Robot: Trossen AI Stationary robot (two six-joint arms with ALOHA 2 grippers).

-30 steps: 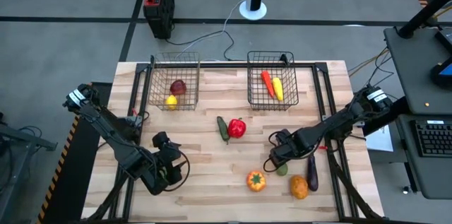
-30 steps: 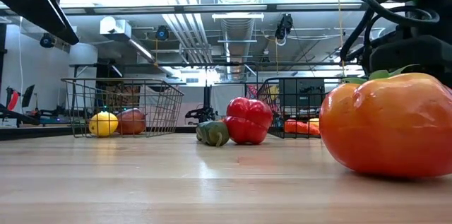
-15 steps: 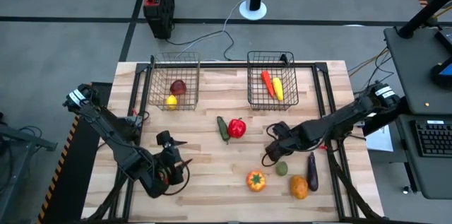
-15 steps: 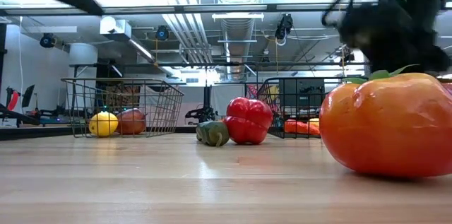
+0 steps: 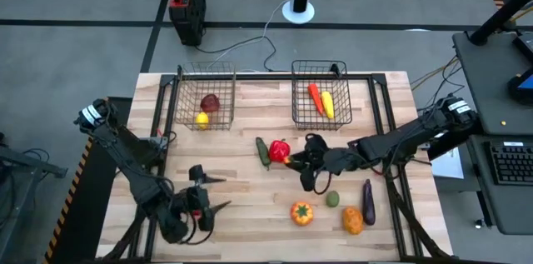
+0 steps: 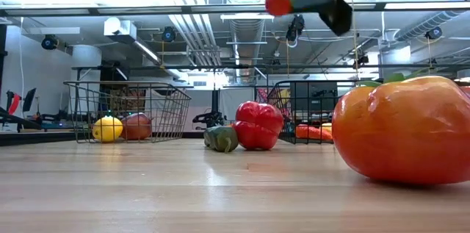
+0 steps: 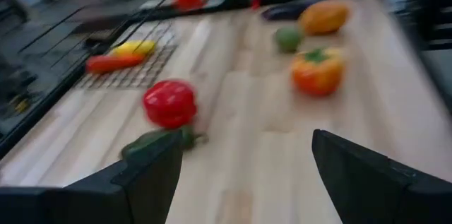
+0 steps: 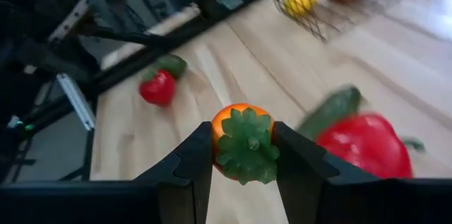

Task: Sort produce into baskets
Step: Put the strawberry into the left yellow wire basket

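Two grippers: both mine, both over the wooden table [image 5: 250, 206].
Right gripper [image 5: 291, 161]: raised off the table near its middle, just beside the red bell pepper [image 5: 279, 151].
Right gripper state: fingers drawn in tight on a small red-orange fruit [image 8: 244, 143], one finger on each side, its green leafy cap facing my wrist camera.
Held fruit height: well clear of the tabletop; the low view shows it high in the air.
Held fruit vs baskets: nearer the right basket [image 5: 321, 64] than the left basket [image 5: 206, 67], and inside neither.
Left gripper [image 5: 210, 193]: high over the near left part of the table, fingers [image 7: 152, 174] spread wide, nothing between them.
Left gripper vs produce: above a red piece and a green piece on the table; the pepper and the green cucumber [image 5: 263, 151] lie ahead of it.
Left basket contents: dark red apple [image 5: 210, 102] and yellow lemon [image 5: 201, 118].
Right basket contents: orange carrot [image 5: 315, 97] beside a yellow piece [image 5: 327, 104].
Pepper and cucumber: touching, mid table.
Near right group: orange tomato [image 5: 301, 212], small green fruit [image 5: 332, 199], orange fruit [image 5: 352, 221], purple eggplant [image 5: 367, 201], all loose on the table, nearer the front edge than my right gripper.
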